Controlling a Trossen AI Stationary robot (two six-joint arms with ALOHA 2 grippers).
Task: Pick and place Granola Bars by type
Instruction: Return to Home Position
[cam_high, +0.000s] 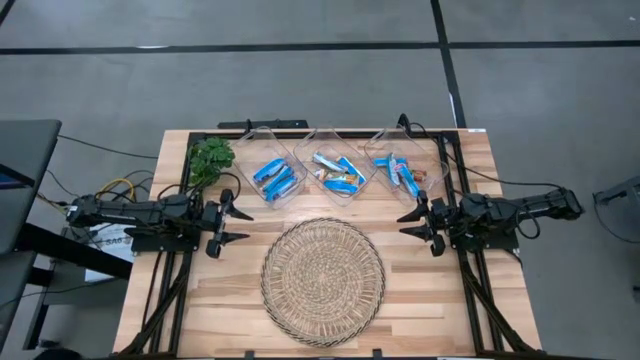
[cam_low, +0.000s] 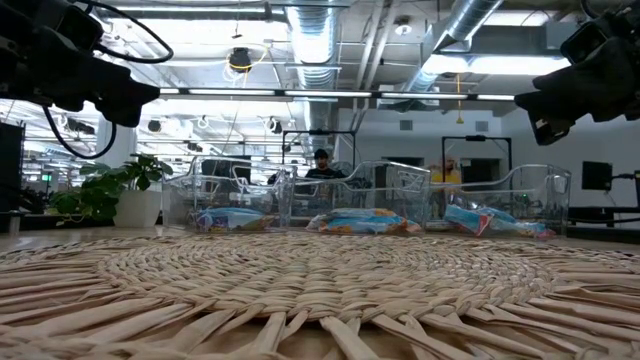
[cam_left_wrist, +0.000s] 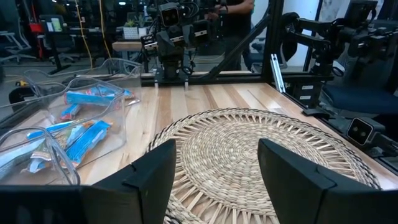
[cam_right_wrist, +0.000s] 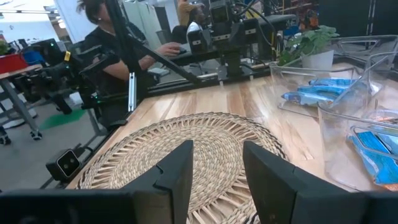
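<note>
Left pincer (cam_high: 240, 224) and right pincer (cam_high: 406, 224) gape empty (granola bars (cam_high: 278, 179) sit in bins (cam_high: 322, 142)).

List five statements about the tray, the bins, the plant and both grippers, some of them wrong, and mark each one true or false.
1. The wicker tray has no granola bars on it. True.
2. The left gripper holds a bar. False: it is open and empty, beside the tray.
3. Each of the three clear bins holds bars. True.
4. The right gripper is shut over the middle bin. False: it is open, beside the tray, clear of the bins.
5. The potted plant stands right of the bins. False: it stands left of them.
</note>
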